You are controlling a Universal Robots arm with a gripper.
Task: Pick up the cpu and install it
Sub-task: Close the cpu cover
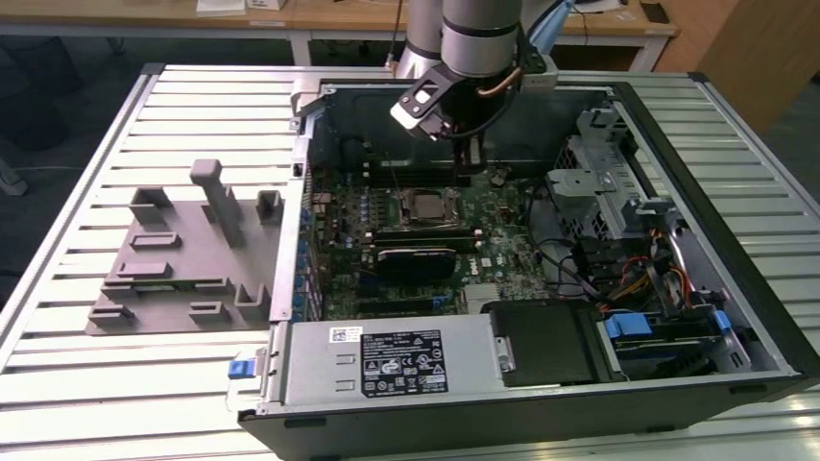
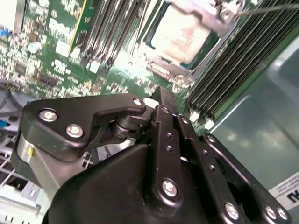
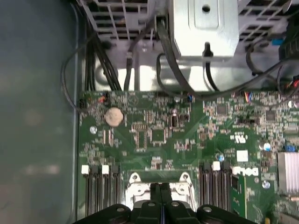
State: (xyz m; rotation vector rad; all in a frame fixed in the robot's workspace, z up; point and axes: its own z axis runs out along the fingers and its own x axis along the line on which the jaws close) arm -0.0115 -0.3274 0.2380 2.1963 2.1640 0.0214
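In the exterior view, the cpu (image 1: 427,204) is seen lying flat in the socket (image 1: 405,217). The gripper (image 1: 471,154) is held just beside the socket, on the side away from the power supply (image 1: 384,379), with its fingers closed together on nothing. A white label (image 1: 399,363) is carried by the power supply, well apart from the socket; its print cannot be made out.

In the second wrist view, the cpu (image 2: 181,32) is framed by the socket's metal plate, with the empty gripper (image 2: 161,95) near it.

In the first wrist view, the gripper (image 3: 161,189) is poised over the socket.

Placement is judged done. Whether the plate is latched cannot be told, and latching would call for level, gentle pressure.
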